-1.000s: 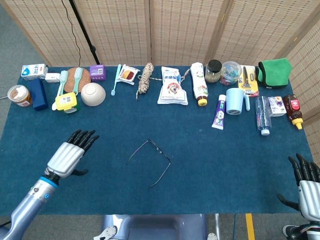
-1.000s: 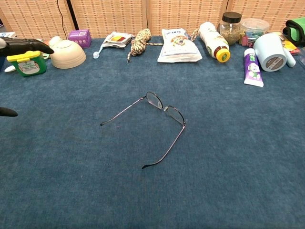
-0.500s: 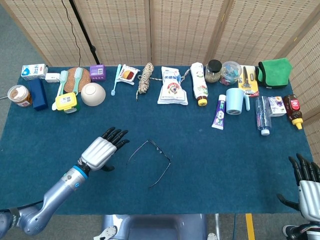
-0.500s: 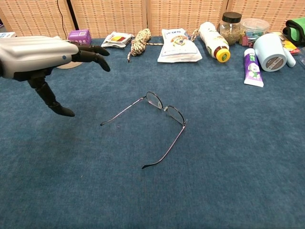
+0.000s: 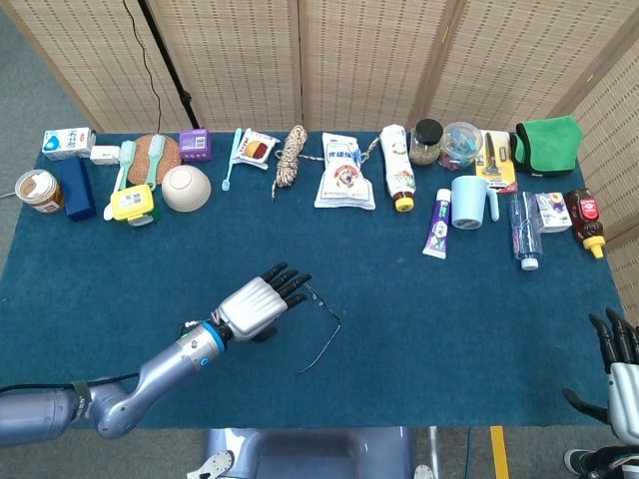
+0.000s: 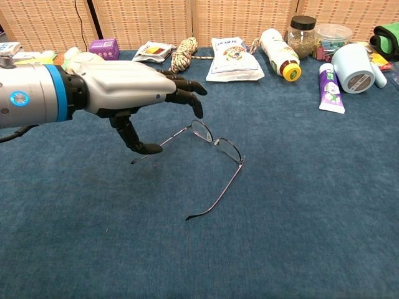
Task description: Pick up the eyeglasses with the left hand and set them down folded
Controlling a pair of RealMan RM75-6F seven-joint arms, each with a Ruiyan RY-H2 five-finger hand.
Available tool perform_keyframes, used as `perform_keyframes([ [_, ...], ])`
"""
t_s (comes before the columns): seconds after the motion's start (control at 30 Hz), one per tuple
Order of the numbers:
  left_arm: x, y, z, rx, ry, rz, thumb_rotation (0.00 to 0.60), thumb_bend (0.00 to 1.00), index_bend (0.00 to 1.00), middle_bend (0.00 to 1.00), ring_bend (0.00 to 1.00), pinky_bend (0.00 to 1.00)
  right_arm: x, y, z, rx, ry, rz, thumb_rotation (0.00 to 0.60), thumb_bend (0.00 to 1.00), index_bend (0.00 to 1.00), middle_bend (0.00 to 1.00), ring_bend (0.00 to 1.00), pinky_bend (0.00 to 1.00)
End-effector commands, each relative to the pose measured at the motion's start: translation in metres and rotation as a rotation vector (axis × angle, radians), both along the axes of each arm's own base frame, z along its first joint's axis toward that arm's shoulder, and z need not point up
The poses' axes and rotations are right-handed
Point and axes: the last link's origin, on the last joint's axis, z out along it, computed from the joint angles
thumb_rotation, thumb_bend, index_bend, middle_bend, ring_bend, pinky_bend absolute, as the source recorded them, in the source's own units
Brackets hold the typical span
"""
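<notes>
Eyeglasses [image 6: 215,144] unfolded, temples toward the robot, left hand [image 6: 128,84] above, fingers [image 6: 187,96] spread wide

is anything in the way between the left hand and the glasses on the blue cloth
Nothing visible stands in the way. The left hand hovers open just above the thin wire-framed eyeglasses, which lie unfolded on bare blue tablecloth. The bottles, bags and bowl sit along the far edge, well clear.

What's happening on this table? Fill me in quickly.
The robot's left hand is stretched out over the blue table, fingers apart, just above the eyeglasses. The glasses lie unfolded on the cloth, both temples spread, not yet gripped. The right hand hovers open at the table's near right corner. A row of household items lines the far edge.
</notes>
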Motion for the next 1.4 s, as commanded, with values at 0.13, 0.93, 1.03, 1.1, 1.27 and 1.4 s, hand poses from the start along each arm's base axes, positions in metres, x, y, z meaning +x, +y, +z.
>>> perform_keyframes([
  [0.13,0.013,0.005,-0.025,-0.055,0.024,-0.019,0.514,0.36,0.19,0.00,0.00,0.00,-0.002,0.002,0.002,-0.008,0.005,-0.016,0.600,0.00,0.03,0.00,0.00,0.00],
  [0.93,0.041,0.008,-0.069,-0.110,0.063,-0.023,0.514,0.37,0.19,0.00,0.00,0.00,-0.011,0.003,0.003,-0.019,0.007,-0.060,0.600,0.00,0.03,0.00,0.00,0.00],
  [1.03,0.041,0.006,-0.070,-0.115,0.073,-0.022,0.514,0.37,0.19,0.00,0.00,0.00,-0.011,0.002,0.003,-0.019,0.008,-0.060,0.600,0.00,0.03,0.00,0.00,0.00],
  [1.1,0.040,0.006,-0.070,-0.115,0.077,-0.025,0.514,0.37,0.20,0.00,0.00,0.00,-0.011,0.002,0.003,-0.020,0.009,-0.060,0.600,0.00,0.03,0.00,0.00,0.00],
  [1.27,0.035,0.002,-0.066,-0.113,0.104,-0.049,0.514,0.38,0.21,0.00,0.00,0.00,-0.010,0.001,0.002,-0.016,0.009,-0.060,0.600,0.00,0.03,0.00,0.00,0.00],
  [1.4,0.027,-0.003,-0.058,-0.115,0.136,-0.072,0.514,0.37,0.22,0.00,0.00,0.00,-0.008,-0.001,0.000,-0.012,0.009,-0.053,0.600,0.00,0.03,0.00,0.00,0.00],
])
